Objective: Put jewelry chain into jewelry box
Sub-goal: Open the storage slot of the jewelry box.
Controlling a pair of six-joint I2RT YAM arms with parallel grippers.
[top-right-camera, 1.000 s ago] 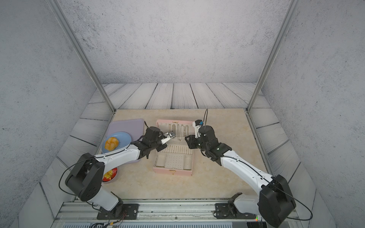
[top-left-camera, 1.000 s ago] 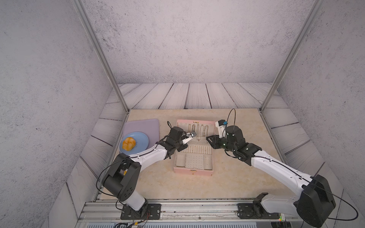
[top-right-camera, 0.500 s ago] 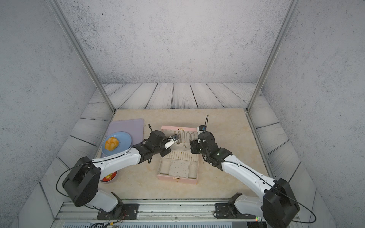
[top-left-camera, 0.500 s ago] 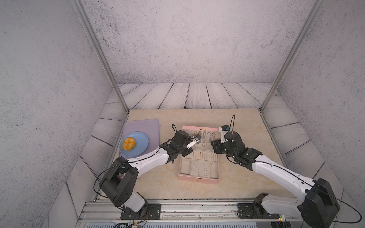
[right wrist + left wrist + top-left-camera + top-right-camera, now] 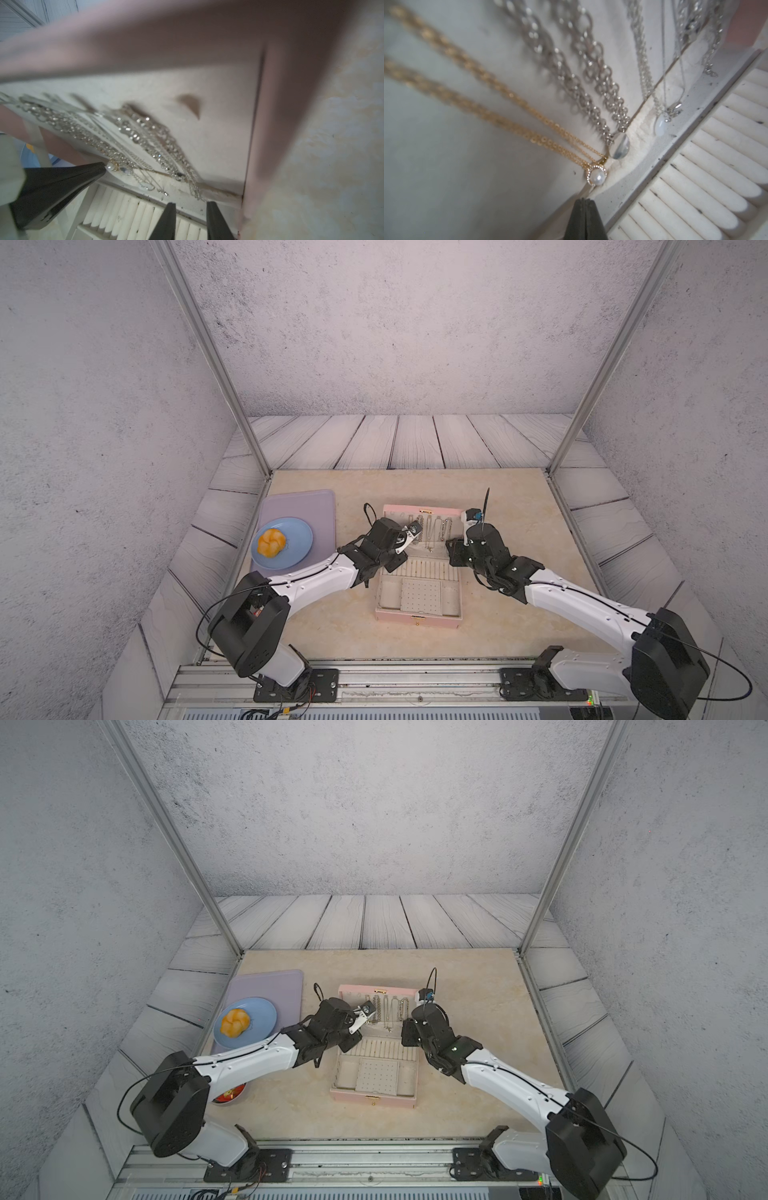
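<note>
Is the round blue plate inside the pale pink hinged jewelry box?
No, the blue plate rests on the lilac rectangular tray, apart from the pink box.

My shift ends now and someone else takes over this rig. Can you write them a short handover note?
Left claw: shut on the edge of the lid's pocket, tip beside the gold chain with a pearl pendant, low in the lid.
Right claw: open, empty, near the lid's lower corner.
Pale pink hinged jewelry box: open on the table; several silver metal link chains hang inside its raised lid.
Not done yet, it seems, though no chain lies on the table.
Left: likely finishing at the lid's pocket, then pulling both arms clear.
</note>
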